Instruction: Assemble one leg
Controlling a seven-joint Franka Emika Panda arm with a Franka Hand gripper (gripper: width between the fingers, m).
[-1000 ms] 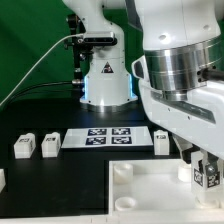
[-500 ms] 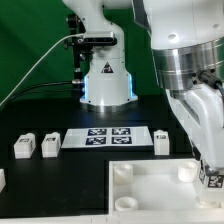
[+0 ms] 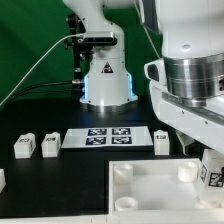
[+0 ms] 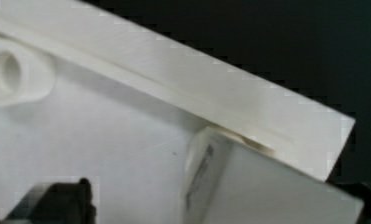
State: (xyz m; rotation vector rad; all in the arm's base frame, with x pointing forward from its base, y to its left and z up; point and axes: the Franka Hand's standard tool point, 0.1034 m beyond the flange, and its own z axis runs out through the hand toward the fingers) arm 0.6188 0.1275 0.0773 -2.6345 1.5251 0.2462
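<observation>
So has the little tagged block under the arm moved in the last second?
Yes. The leg has shifted toward the exterior view's right, further from the marker board and clear of the round corner socket.

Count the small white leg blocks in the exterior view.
4. Two legs sit to the exterior view's left of the marker board, one by its other end, one at the gripper over the panel. A cut-off white piece at the frame edge may be another.
</observation>
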